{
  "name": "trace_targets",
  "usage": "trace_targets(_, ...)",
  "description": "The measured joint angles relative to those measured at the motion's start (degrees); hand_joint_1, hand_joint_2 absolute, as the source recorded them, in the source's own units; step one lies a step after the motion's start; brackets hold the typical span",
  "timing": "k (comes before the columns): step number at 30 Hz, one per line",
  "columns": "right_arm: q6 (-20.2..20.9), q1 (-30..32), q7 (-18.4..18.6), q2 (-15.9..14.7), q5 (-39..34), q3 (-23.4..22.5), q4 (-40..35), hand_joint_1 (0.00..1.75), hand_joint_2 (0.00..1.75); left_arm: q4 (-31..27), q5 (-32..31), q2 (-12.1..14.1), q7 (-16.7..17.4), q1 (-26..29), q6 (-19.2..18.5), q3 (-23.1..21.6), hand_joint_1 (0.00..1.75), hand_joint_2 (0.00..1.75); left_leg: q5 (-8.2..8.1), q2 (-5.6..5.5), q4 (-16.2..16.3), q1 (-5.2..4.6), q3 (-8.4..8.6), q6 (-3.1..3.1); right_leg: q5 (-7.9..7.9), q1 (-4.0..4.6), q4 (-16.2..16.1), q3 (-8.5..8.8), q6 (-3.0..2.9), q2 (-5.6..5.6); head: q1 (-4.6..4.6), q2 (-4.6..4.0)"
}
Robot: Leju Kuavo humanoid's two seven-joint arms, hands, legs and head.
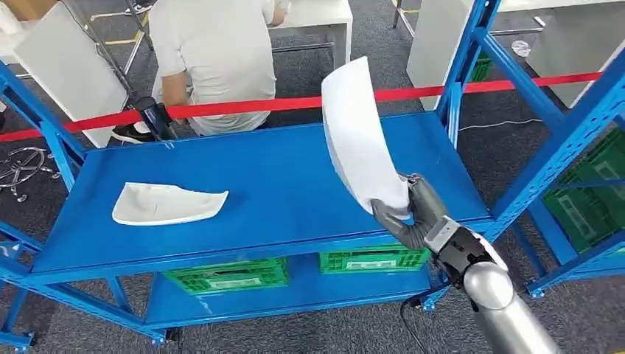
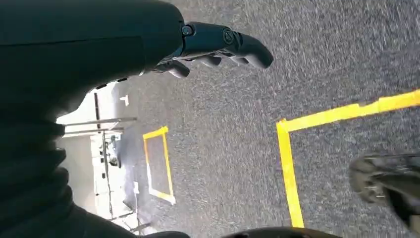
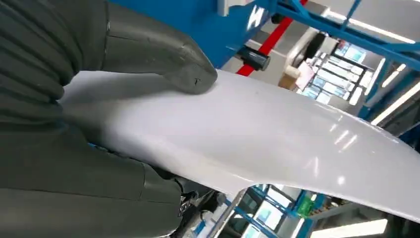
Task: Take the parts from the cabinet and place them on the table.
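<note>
White plastic, a long curved panel (image 1: 359,133), stands nearly on end over the right part of the blue shelf top (image 1: 280,184), and the right hand (image 1: 409,214) grips it at its lower end. From the right wrist camera the thick thumb (image 3: 163,59) presses flat on the panel's glossy outer face while the darker fingers (image 3: 99,183) wrap beneath it, so the part is clamped between them. The panel's long axis runs up and away from the hand, leaning slightly to the left, with its free end high above the deck and crossing the line of the red barrier tape (image 1: 221,108) behind.

What matters for the setting-down, I would say, is that the whole length lies above the grip, not beside it: the hand probably has to tip that top end over and down toward the deck before letting go. A second white part (image 1: 168,203) already lies flat toward the left of the same surface, well apart, with bare blue between them.

The left hand (image 2: 218,47) hangs over grey carpet, fingers loosely apart, holding nothing, so the right arm is the one placed to act
</note>
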Motion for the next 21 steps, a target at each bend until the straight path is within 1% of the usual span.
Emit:
trace_targets(1,-0.20,0.05,0.20,0.00,0.24,0.00,-0.33,1.75,1.75,-0.02,0.00,-0.07,0.05,-0.02,-0.13,0.00,0.00,1.75,1.48,-0.04,-3.91,-0.55,2.76,0.97,0.38,0.38,0.00,-0.41,-0.04,0.02,0.00,0.00)
trace_targets(2,-0.55,0.07,0.35,0.00,0.46,-0.02,-0.79,1.75,1.75,-0.02,0.00,-0.13,0.09,-0.03,-0.22,0.00,0.00,1.75,2.58,-0.10,-8.43,-1.11,5.87,2.08,0.74,0.68,-0.02,-0.74,-0.09,0.07,0.02,-0.02)
trace_targets(3,-0.94,0.23,0.48,0.09,0.74,-0.13,-1.31,1.75,1.75,0.00,0.00,0.15,0.22,-0.13,-0.31,-0.02,0.00,1.75,1.30,-0.12,-14.12,-1.97,9.19,4.01,1.16,0.47,-0.02,-0.85,-0.05,0.00,0.17,0.00)
trace_targets(4,-1.09,0.38,0.50,0.13,0.96,-0.35,-1.58,1.75,1.75,-0.05,0.00,-0.09,0.44,-0.09,-0.31,-0.02,0.00,1.75,2.17,0.52,-14.25,-2.03,9.93,3.60,1.57,0.48,-0.48,-0.77,0.33,-0.03,0.39,-0.02)
trace_targets(5,-1.18,0.68,0.50,0.15,1.20,-0.50,-1.71,1.75,1.75,0.02,0.02,-0.04,0.54,-0.12,-0.31,-0.02,0.00,1.75,3.02,0.36,-14.62,-2.44,9.75,3.46,1.90,0.16,-0.72,-0.59,0.75,-0.29,0.30,0.00)
trace_targets(6,-1.22,0.96,0.50,0.24,1.44,-0.52,-1.88,1.75,1.75,0.00,0.11,-0.18,0.87,-0.23,-0.31,0.00,0.00,1.75,3.10,0.23,-15.34,-2.65,9.52,3.80,2.35,-0.13,-0.99,-0.59,1.14,-0.39,0.33,0.00)
trace_targets(7,-1.00,1.01,0.61,0.26,1.49,-0.57,-1.93,1.75,1.75,0.00,0.20,-0.15,1.10,-0.41,-0.33,0.00,0.00,1.75,3.62,0.27,-15.89,-2.75,9.44,3.83,2.92,-0.15,-1.50,-0.50,1.46,-0.41,0.35,0.00)
trace_targets(8,-0.55,0.88,0.79,0.29,1.47,-0.63,-1.93,1.75,1.75,0.00,0.24,-0.41,1.27,-0.33,-0.33,0.00,0.00,1.75,4.90,0.48,-17.44,-2.08,9.54,3.74,3.27,0.21,-1.74,-0.64,1.72,-0.34,0.33,0.00)
trace_targets(9,-0.26,0.67,0.99,0.35,1.44,-0.70,-1.88,1.75,1.75,0.02,0.37,-0.59,1.27,-0.36,-0.31,0.00,0.00,1.75,5.92,0.84,-18.17,-1.93,9.72,3.44,1.45,0.12,-0.76,-1.27,2.03,-0.36,0.46,-0.02)
trace_targets(10,0.02,0.17,1.29,0.35,1.42,-0.72,-1.82,1.75,1.75,0.00,0.39,-0.59,1.29,-0.38,-0.31,0.00,0.00,1.75,6.71,0.95,-18.32,-1.88,8.99,3.94,-1.88,0.05,1.74,-2.16,2.25,-0.39,0.57,0.00)
trace_targets(11,0.20,-0.12,1.55,0.37,1.40,-0.79,-1.75,1.75,1.75,0.00,0.52,-0.68,1.27,-0.37,-0.31,0.00,0.00,1.75,7.34,1.04,-18.27,-1.84,8.10,3.87,-5.06,-0.14,5.56,-3.21,2.61,-0.42,0.63,-0.02)
trace_targets(12,0.37,-0.11,1.55,0.39,1.40,-0.79,-1.75,1.75,1.75,-0.02,0.57,-0.81,1.27,-0.36,-0.33,0.00,0.00,1.75,7.87,1.06,-18.15,-1.84,7.31,3.85,-7.33,-0.34,9.38,-4.14,2.93,-0.42,0.61,0.00)
trace_targets(13,0.44,-0.07,1.55,0.42,1.40,-0.79,-1.73,1.75,1.75,-0.02,0.59,-0.92,1.27,-0.35,-0.33,0.00,0.00,1.75,8.37,1.08,-17.95,-1.82,6.45,3.80,-8.38,-0.47,12.43,-4.63,3.24,-0.42,0.61,0.00)
trace_targets(14,0.41,-0.11,1.55,0.46,1.40,-0.79,-1.69,1.75,1.75,-0.02,0.61,-0.96,1.27,-0.34,-0.31,0.00,0.00,1.75,8.86,1.15,-17.62,-1.74,5.44,3.68,-7.92,-0.62,13.70,-4.33,3.50,-0.42,0.63,0.00)
trace_targets(15,0.41,-0.17,1.55,0.46,1.40,-0.81,-1.69,1.75,1.75,-0.02,0.63,-1.07,1.27,-0.34,-0.31,0.00,0.00,1.75,9.30,1.19,-17.13,-1.58,4.36,3.46,-6.18,-0.76,12.44,-2.84,3.80,-0.44,0.61,0.00)
trace_targets(16,0.41,-0.23,1.55,0.48,1.40,-0.81,-1.69,1.75,1.75,-0.02,0.63,-1.18,1.27,-0.34,-0.33,0.00,0.00,1.75,9.68,1.20,-16.55,-1.35,3.23,3.19,-4.05,-0.91,9.13,-0.23,4.06,-0.47,0.63,0.00)
trace_targets(17,0.41,-0.31,1.55,0.48,1.42,-0.81,-1.69,1.75,1.75,-0.02,0.66,-1.22,1.27,-0.36,-0.33,0.00,0.00,1.75,9.99,1.20,-15.80,-1.11,2.15,2.87,-2.62,-1.08,4.75,3.01,4.38,-0.55,0.63,0.00)
trace_targets(18,0.44,-0.47,1.60,0.50,1.49,-0.81,-1.69,1.75,1.75,-0.02,0.63,-1.20,1.27,-0.44,-0.33,0.00,0.00,1.75,10.25,1.19,-14.85,-1.05,1.28,2.49,-3.91,-1.26,0.13,6.04,4.57,-0.62,0.63,0.00)
trace_targets(19,0.52,-0.59,1.79,0.59,1.79,-0.81,-1.69,1.75,1.75,-0.02,0.57,-1.07,1.23,-0.40,-0.33,0.00,0.00,1.75,10.51,0.95,-14.18,-1.12,0.53,2.10,-5.05,-0.57,-1.66,7.04,3.64,-0.34,0.88,0.00)
trace_targets(20,0.50,-0.40,2.01,0.64,2.05,-0.85,-1.69,1.75,1.75,-0.02,0.46,-1.18,1.25,-0.27,-0.35,-0.02,0.00,1.75,10.64,0.88,-14.13,-1.22,0.82,1.83,-4.15,-0.53,-0.52,5.97,2.48,-0.18,0.85,-0.02)
trace_targets(21,0.55,-0.65,2.25,0.64,2.65,-0.87,-1.71,1.75,1.75,-0.02,0.18,-1.20,1.23,-0.28,-0.46,-0.02,0.00,1.75,10.78,0.89,-13.90,-1.22,0.71,1.58,-4.90,-0.61,-1.14,6.13,2.02,-0.13,0.81,0.00)
